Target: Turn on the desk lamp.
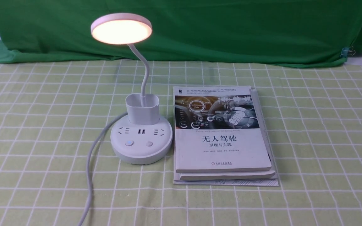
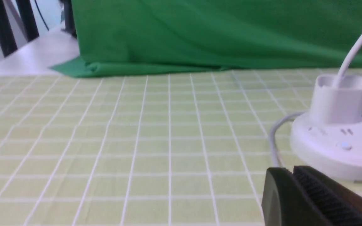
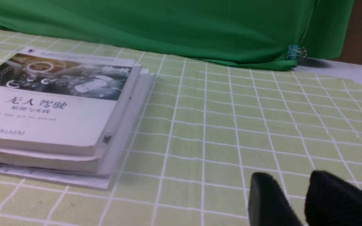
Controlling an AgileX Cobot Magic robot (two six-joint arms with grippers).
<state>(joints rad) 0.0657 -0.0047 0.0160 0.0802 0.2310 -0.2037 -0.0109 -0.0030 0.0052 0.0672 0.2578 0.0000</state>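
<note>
A wrinkled green cloth backdrop [image 1: 200, 28] hangs behind the green-and-white checked fabric tablecloth [image 1: 309, 125]. On it lies a flat stack of white softcover books [image 1: 222, 138], ahead of the right claw [image 3: 297, 201] and to its left. Left of the stack stands the white plastic desk lamp [image 1: 140, 138] — round socketed base, cup holder, thin neck rising upright and curving to a glowing disc head that faces down. The left claw [image 2: 294, 194], its ribbed black pads pressed together on nothing, hovers high above the table, well short of the base and to its left; the right's fingers show a narrow gap — empty.
</note>
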